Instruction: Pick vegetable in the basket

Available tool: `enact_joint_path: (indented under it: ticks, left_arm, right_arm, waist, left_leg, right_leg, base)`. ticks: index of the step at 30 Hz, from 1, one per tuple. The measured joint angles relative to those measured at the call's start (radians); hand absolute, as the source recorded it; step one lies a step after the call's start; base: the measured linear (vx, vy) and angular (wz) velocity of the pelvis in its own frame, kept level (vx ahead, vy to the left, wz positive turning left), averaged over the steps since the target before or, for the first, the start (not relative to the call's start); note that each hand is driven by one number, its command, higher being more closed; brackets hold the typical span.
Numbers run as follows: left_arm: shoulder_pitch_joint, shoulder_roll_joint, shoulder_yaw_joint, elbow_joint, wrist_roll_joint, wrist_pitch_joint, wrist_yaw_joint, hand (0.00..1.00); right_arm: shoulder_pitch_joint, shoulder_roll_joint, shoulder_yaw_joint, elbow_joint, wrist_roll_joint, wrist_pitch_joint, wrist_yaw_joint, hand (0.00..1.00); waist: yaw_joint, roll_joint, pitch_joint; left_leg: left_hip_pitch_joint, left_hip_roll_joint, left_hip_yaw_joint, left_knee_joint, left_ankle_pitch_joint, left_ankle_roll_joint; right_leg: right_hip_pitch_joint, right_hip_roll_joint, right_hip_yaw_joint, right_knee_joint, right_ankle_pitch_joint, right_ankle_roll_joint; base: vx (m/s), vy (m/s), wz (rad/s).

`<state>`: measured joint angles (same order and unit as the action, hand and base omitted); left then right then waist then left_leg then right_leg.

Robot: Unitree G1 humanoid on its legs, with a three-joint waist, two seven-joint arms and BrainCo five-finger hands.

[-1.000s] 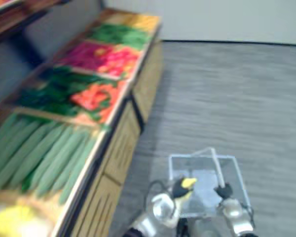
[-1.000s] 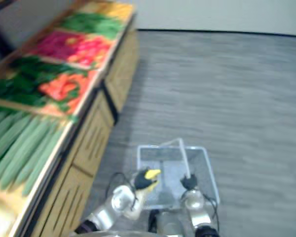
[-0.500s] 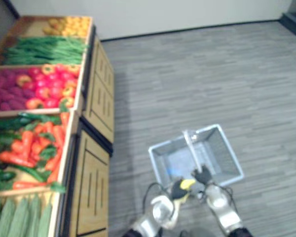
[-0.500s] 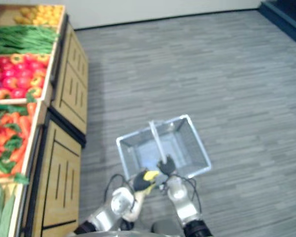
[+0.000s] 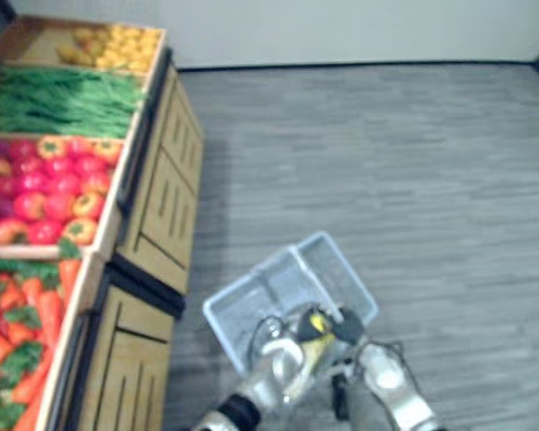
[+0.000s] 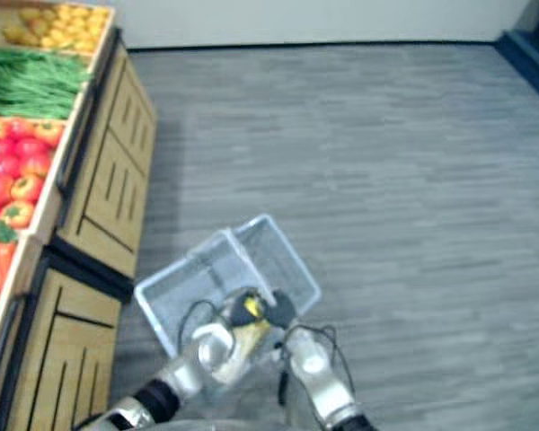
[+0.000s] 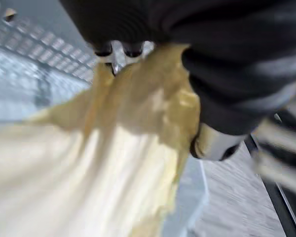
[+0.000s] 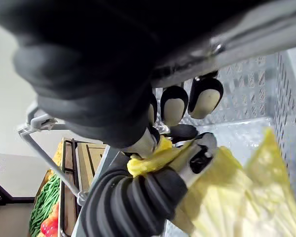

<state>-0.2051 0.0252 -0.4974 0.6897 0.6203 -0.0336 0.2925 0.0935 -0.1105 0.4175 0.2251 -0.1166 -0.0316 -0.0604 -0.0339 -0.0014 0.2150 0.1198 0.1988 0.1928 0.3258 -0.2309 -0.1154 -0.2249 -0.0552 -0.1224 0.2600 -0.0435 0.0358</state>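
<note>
1. Step in hand: the placing step is judged to be under way. A pale yellow leafy vegetable [image 7: 113, 163] is being grasped by the left hand [image 7: 213, 143], with the fingers and thumb curled round its upper end.

2. Position of the task item: the vegetable is being held at the open top of the silver-grey wire-mesh basket [image 5: 337, 269]. Its lower leaves are hanging between the basket's walls. Whether the basket's bottom is being touched cannot be told.

3. Support of the basket: the thin metal handle [image 8: 266, 29] of the basket is being gripped by the right hand [image 8: 173, 106], with the dark-tipped fingers clenched round the bar. This hand is being kept just above the vegetable and very near the left hand.

4. Surroundings: a wooden produce stand [image 5: 153, 206], stocked with red, green and orange produce, is standing beside the basket on the left arm's side.

5. Next move, as a judgement: the vegetable is to be lowered further into the basket and the left hand's grasp loosened. That hand is then to be drawn up and away. Little room is being left beside the handle and the right hand, so a straight withdrawal is being called for. The basket is to be held level meanwhile.
</note>
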Motion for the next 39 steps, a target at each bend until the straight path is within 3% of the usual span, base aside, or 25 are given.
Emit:
enact_joint_path:
  ticks: [2,3,4,8,10,11,12,13,14,17,18,19,20,21,22,24,26,28,29,31,32,35,36,38,39]
  left_arm:
    - [0.001,0.0,0.059,0.004,0.016,0.001,0.013,0.0]
    - [0.002,-0.001,0.087,0.003,0.016,0.001,0.024,0.0]
    - [0.005,0.0,0.112,0.002,0.015,0.001,0.042,0.0]
    - [0.049,-0.001,0.17,-0.009,0.012,0.002,0.057,0.0]
    - [0.072,-0.005,0.171,-0.019,0.013,0.006,0.058,0.0]
    - [0.075,-0.014,0.177,-0.028,0.013,0.013,0.058,0.0]
    - [0.075,-0.023,0.19,-0.036,0.014,0.016,0.058,0.0]
    - [0.087,-0.027,0.202,-0.053,0.013,0.02,0.058,0.0]
    - [0.121,-0.03,0.229,-0.073,0.01,0.025,0.057,0.0]
    - [0.182,-0.015,0.275,-0.081,-0.015,0.037,0.058,0.0]
    - [0.212,-0.001,0.283,-0.09,-0.03,0.037,0.058,0.0]
    - [0.233,0.013,0.288,-0.091,-0.03,0.037,0.058,0.0]
    - [0.242,0.02,0.292,-0.091,-0.03,0.037,0.06,0.0]
    - [0.259,0.025,0.308,-0.091,-0.032,0.038,0.067,0.0]
    - [0.277,0.028,0.319,-0.097,-0.051,0.038,0.08,0.0]
    - [0.311,0.03,0.338,-0.117,-0.081,0.038,0.099,0.0]
    - [0.32,0.03,0.338,-0.145,-0.108,0.032,0.111,0.0]
    - [0.305,0.039,0.34,-0.147,-0.14,0.018,0.123,0.0]
    - [0.301,0.041,0.346,-0.146,-0.145,0.013,0.124,0.0]
    - [0.285,0.076,0.35,-0.14,-0.148,-0.001,0.121,0.0]
    - [0.302,0.069,0.35,-0.15,-0.171,-0.012,0.111,0.0]
    - [0.323,0.06,0.385,-0.205,-0.186,-0.023,0.094,0.0]
    - [0.327,0.06,0.395,-0.221,-0.186,-0.024,0.093,0.0]
    - [0.327,0.052,0.428,-0.296,-0.201,-0.032,0.092,0.0]
    - [0.326,0.052,0.433,-0.317,-0.217,-0.036,0.092,0.0]
  right_arm:
    - [0.019,-0.024,0.022,0.0,0.031,0.002,0.018,1.0]
    - [0.024,-0.034,0.024,-0.001,0.058,0.004,0.025,1.0]
    - [0.03,-0.034,0.017,-0.006,0.079,0.008,0.023,1.0]
    - [0.053,-0.035,-0.027,-0.023,0.128,0.007,0.025,1.0]
    - [0.064,-0.043,-0.068,-0.026,0.144,0.004,0.026,1.0]
    - [0.068,-0.05,-0.1,-0.021,0.146,0.004,0.027,1.0]
    - [0.069,-0.05,-0.132,-0.02,0.157,0.006,0.027,1.0]
    - [0.072,-0.049,-0.163,-0.018,0.158,0.007,0.025,1.0]
    - [0.08,-0.05,-0.214,0.001,0.157,0.01,0.025,1.0]
    - [0.081,-0.048,-0.261,0.069,0.157,0.012,0.022,1.0]
    - [0.097,-0.04,-0.293,0.094,0.156,0.012,0.022,1.0]
    - [0.122,-0.025,-0.314,0.119,0.152,0.012,0.02,1.0]
    - [0.13,-0.018,-0.324,0.137,0.144,0.012,0.02,1.0]
    - [0.133,-0.004,-0.342,0.18,0.119,0.012,0.016,1.0]
    - [0.129,0.002,-0.354,0.199,0.115,0.003,0.012,1.0]
    - [0.093,0.019,-0.409,0.241,0.108,-0.005,-0.016,1.0]
    - [0.099,0.019,-0.47,0.314,0.087,-0.009,-0.04,1.0]
    - [0.085,0.033,-0.569,0.408,0.089,-0.028,-0.086,1.0]
    - [0.075,0.032,-0.592,0.438,0.096,-0.032,-0.096,1.0]
    - [0.05,0.033,-0.65,0.541,0.125,-0.045,-0.109,1.0]
    - [0.031,0.024,-0.7,0.591,0.146,-0.038,-0.134,1.0]
    - [0.025,0.01,-0.736,0.637,0.159,-0.026,-0.154,1.0]
    - [0.027,0.01,-0.745,0.645,0.159,-0.022,-0.155,1.0]
    - [0.04,0.015,-0.78,0.657,0.166,0.002,-0.172,1.0]
    - [0.044,0.017,-0.794,0.659,0.166,0.006,-0.174,1.0]
  waist:
    - [-0.001,-0.002,0.002]
    - [0.01,-0.008,0.011]
    - [0.011,-0.013,0.014]
    - [0.014,-0.015,0.015]
    - [0.013,0.007,0.007]
    - [0.011,0.007,0.006]
    - [0.01,-0.002,0.01]
    - [0.011,-0.003,0.01]
    - [0.013,-0.01,0.008]
    - [0.015,-0.011,0.006]
    - [0.014,-0.02,0.005]
    - [0.007,-0.037,-0.004]
    - [0.008,-0.045,-0.008]
    - [0.008,-0.043,-0.008]
    - [0.008,-0.04,-0.008]
    - [0.007,-0.032,-0.01]
    - [0.003,-0.024,-0.01]
    - [-0.009,-0.02,-0.01]
    - [-0.013,-0.021,-0.01]
    - [-0.016,-0.051,-0.007]
    - [0.013,-0.026,-0.023]
    - [0.023,0.009,-0.026]
    - [0.023,0.01,-0.026]
    - [0.016,0.008,-0.026]
    - [0.017,0.009,-0.026]
  left_leg:
    - [-0.088,0.031,-0.043,0.242,0.074,-0.013]
    - [-0.145,0.051,-0.056,0.383,0.065,-0.025]
    - [-0.209,0.07,-0.021,0.454,0.048,-0.007]
    - [-0.297,0.065,0.192,0.26,0.03,0.041]
    - [-0.299,0.062,0.38,0.106,0.129,0.071]
    - [-0.291,0.071,0.526,0.09,0.104,0.129]
    - [-0.293,0.064,0.603,0.091,0.092,0.157]
    - [-0.296,0.055,0.651,0.094,0.07,0.196]
    - [-0.283,0.007,0.629,0.07,0.037,0.244]
    - [-0.203,-0.09,0.561,-0.042,0.036,0.245]
    - [-0.152,-0.137,0.512,-0.096,0.036,0.244]
    - [-0.113,-0.177,0.447,-0.137,0.038,0.24]
    - [-0.1,-0.19,0.418,-0.147,0.038,0.24]
    - [-0.078,-0.196,0.359,-0.16,0.039,0.239]
    - [-0.064,-0.197,0.325,-0.169,0.044,0.231]
    - [-0.051,-0.197,0.224,-0.166,0.05,0.222]
    - [-0.053,-0.191,0.098,-0.165,0.06,0.205]
    - [-0.081,-0.185,-0.087,-0.168,0.087,0.163]
    - [-0.09,-0.185,-0.134,-0.17,0.094,0.15]
    - [-0.107,-0.215,-0.269,-0.201,0.115,0.083]
    - [-0.095,-0.179,-0.279,-0.245,0.147,0.072]
    - [-0.104,-0.127,-0.251,-0.255,0.171,0.05]
    - [-0.105,-0.113,-0.209,-0.249,0.172,0.049]
    - [-0.116,-0.047,0.074,-0.188,0.157,0.061]
    - [-0.116,-0.033,0.149,-0.179,0.157,0.061]
  right_leg:
    - [0.075,0.0,-0.027,-0.017,-0.032,-0.013]
    - [0.14,-0.012,-0.044,-0.053,-0.039,-0.019]
    - [0.198,-0.023,-0.069,-0.097,-0.04,-0.02]
    - [0.297,-0.054,-0.153,-0.202,-0.046,-0.005]
    - [0.328,-0.054,-0.213,-0.222,-0.053,0.036]
    - [0.344,-0.064,-0.268,-0.212,-0.076,0.057]
    - [0.352,-0.082,-0.316,-0.198,-0.093,0.075]
    - [0.364,-0.093,-0.358,-0.19,-0.108,0.092]
    - [0.393,-0.122,-0.412,-0.155,-0.142,0.114]
    - [0.392,-0.204,-0.457,0.066,-0.161,0.122]
    - [0.37,-0.267,-0.456,0.256,-0.152,0.112]
    - [0.323,-0.327,-0.405,0.46,-0.099,0.088]
    - [0.284,-0.339,-0.356,0.547,-0.101,0.083]
    - [0.214,-0.325,-0.261,0.667,-0.124,0.048]
    - [0.164,-0.304,-0.202,0.709,-0.146,0.042]
    - [0.09,-0.263,-0.134,0.676,-0.193,0.035]
    - [0.072,-0.213,-0.072,0.533,-0.218,0.034]
    - [0.072,-0.117,0.124,0.244,-0.212,0.046]
    - [0.072,-0.098,0.18,0.18,-0.208,0.053]
    - [0.108,-0.082,0.29,0.044,-0.14,0.12]
    - [0.111,-0.066,0.23,0.05,-0.155,0.097]
    - [0.145,-0.053,0.115,0.049,-0.167,0.068]
    - [0.158,-0.056,0.089,0.049,-0.166,0.06]
    - [0.21,-0.07,-0.004,0.031,-0.166,0.049]
    - [0.218,-0.073,-0.015,0.03,-0.166,0.049]
  base:
    - [0.34,-0.209,0.42]
    - [0.23,-0.072,0.46]
    - [0.31,-0.103,0.48]
    - [0.21,0.001,0.6]
    - [0.26,0.139,0.86]
    - [0.28,0.2,1.23]
    - [0.28,0.206,1.48]
    - [0.35,0.243,1.52]
    - [0.3,0.2,1.26]
    - [0.31,0.199,1.04]
    - [0.41,0.214,1.53]
    - [0.35,0.117,1.5]
    - [0.36,0.003,1.57]
    - [0.34,-0.065,1.27]
    - [0.33,-0.075,1.26]
    - [0.34,-0.175,1.49]
    - [0.23,-0.227,1.96]
    - [0.11,-0.279,2.28]
    - [0.08,-0.394,2.09]
    - [0.04,-0.487,2.02]
    - [0.06,-0.451,1.47]
    - [0.07,-0.246,1.01]
    - [0.08,-0.181,1.04]
    - [0.09,-0.097,1.03]
    - [0.1,-0.038,0.65]
